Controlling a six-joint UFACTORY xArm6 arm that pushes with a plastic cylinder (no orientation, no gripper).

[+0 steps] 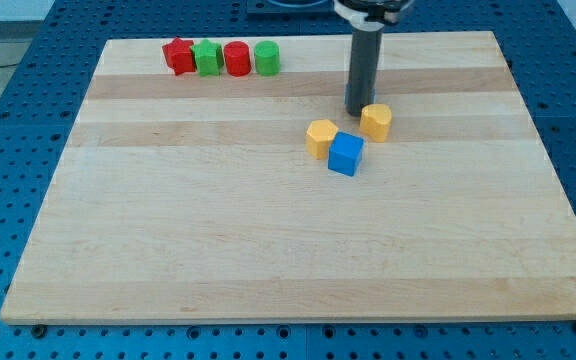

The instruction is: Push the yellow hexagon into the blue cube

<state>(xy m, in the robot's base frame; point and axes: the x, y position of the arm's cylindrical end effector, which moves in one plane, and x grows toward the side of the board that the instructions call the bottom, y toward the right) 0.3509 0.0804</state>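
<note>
On the wooden board [268, 230], my tip [356, 111] has no jaws to open or close; it rests just left of one yellow block [375, 121]; another yellow block [321, 137] touches the blue cube [346, 154], slightly nearer.

My tip [357, 111] rests on the surface, rod upright.

Wooden board [268, 250] lies on a blue perforated table [8, 110]. Near the board's top edge, toward the view's left, four blocks stand in a tight row: red block [178, 56], green block [206, 57], red cylinder [236, 58], green cylinder [266, 57]. Well apart from that row, a yellow block [321, 138], shape unclear, sits slightly right of the board's middle.
</note>
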